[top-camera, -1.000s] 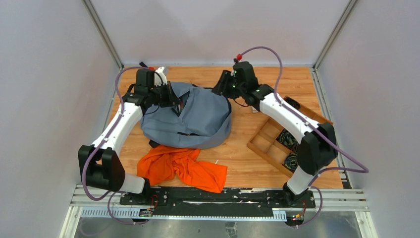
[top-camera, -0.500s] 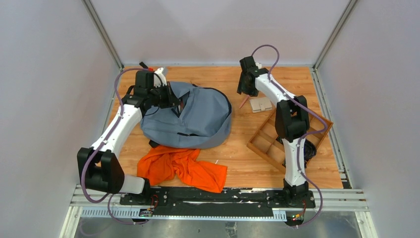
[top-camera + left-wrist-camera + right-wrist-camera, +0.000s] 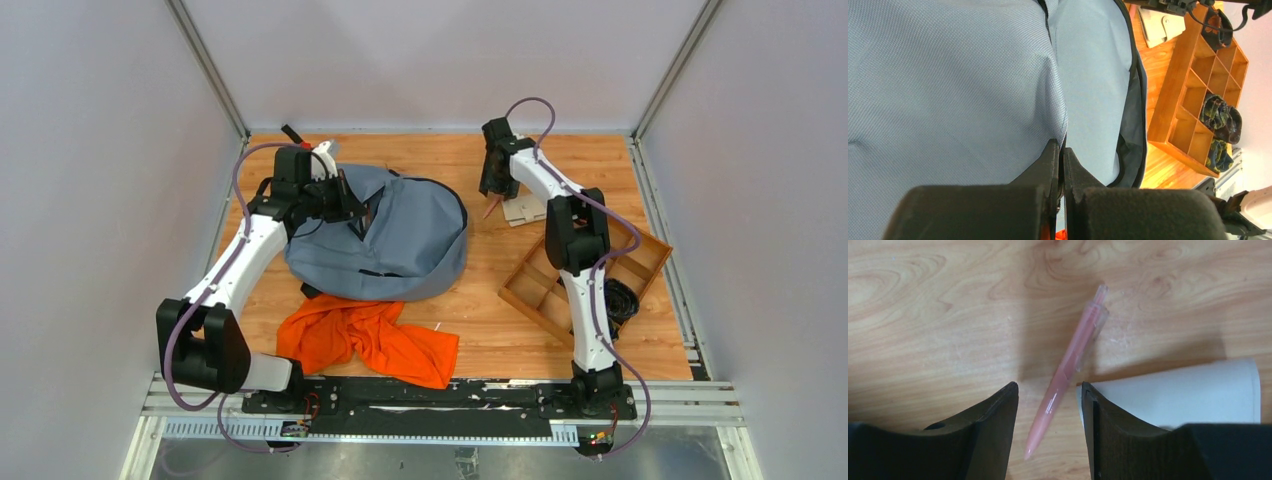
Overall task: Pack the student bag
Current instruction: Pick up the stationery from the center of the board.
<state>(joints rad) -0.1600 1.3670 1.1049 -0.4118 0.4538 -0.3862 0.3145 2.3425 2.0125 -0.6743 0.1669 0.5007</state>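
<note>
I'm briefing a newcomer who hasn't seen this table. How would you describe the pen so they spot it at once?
Find the grey-blue bag, then look right of it, where the right gripper hangs open over the table. Below its fingers lies a pen, beside a white pad. It is the only slim pink thing there.

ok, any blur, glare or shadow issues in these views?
Top external: sharp, evenly lit, no glare. Left wrist: bag weave crisp, near ends of the fingers soft. Right wrist: pen slightly soft, with a dark shadow on the table to its left.
</note>
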